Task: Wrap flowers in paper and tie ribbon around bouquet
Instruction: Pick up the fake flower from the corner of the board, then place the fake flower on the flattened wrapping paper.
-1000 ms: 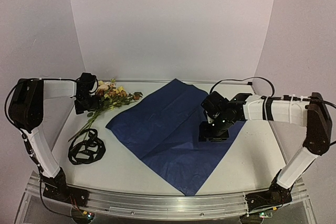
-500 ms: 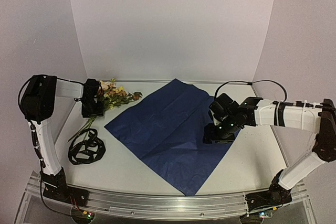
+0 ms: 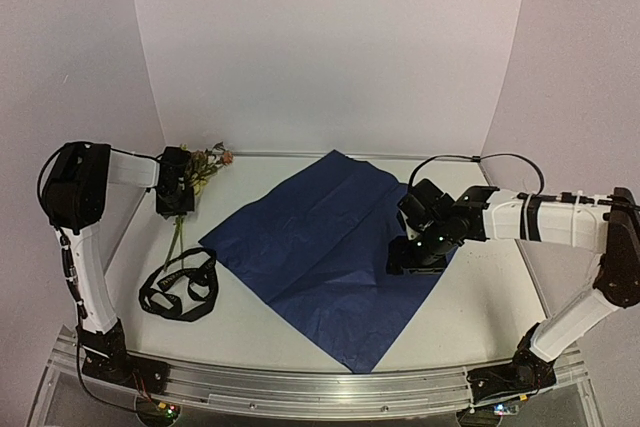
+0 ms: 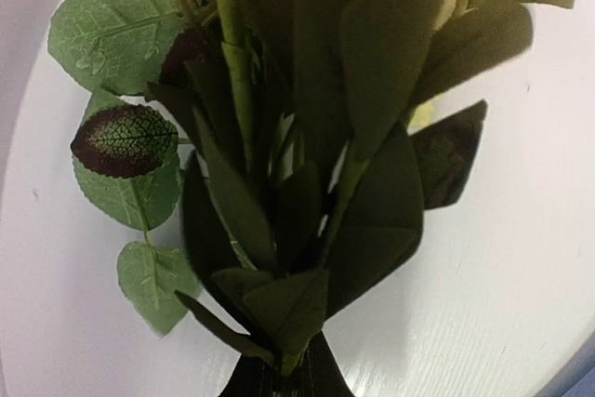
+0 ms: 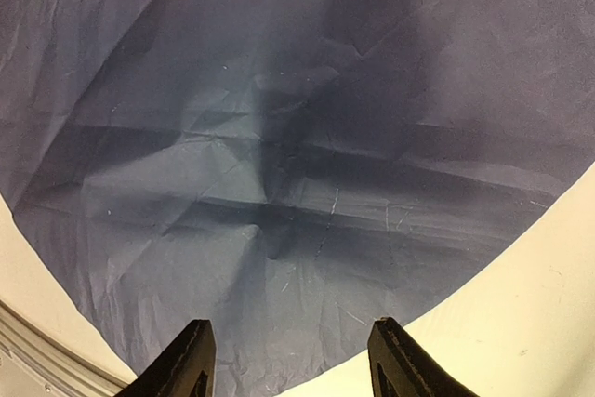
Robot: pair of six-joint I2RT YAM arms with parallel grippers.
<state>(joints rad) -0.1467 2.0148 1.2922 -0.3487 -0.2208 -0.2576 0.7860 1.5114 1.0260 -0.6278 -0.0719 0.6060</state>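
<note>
Green-stemmed flowers (image 4: 279, 183) pinched in left end effector (image 4: 284, 380).

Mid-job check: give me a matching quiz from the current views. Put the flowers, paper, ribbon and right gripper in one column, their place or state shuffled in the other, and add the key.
Things
1. flowers
2. paper
3. ribbon
4. right gripper

Place or state
A. lying in loose black loops on the table, near left
B. jaws open, over the blue sheet's right part
C. spread out mid-table, creased
D. stems pinched in the left gripper, far left

Pairs: 1-D, 2-C, 3-A, 4-B
</note>
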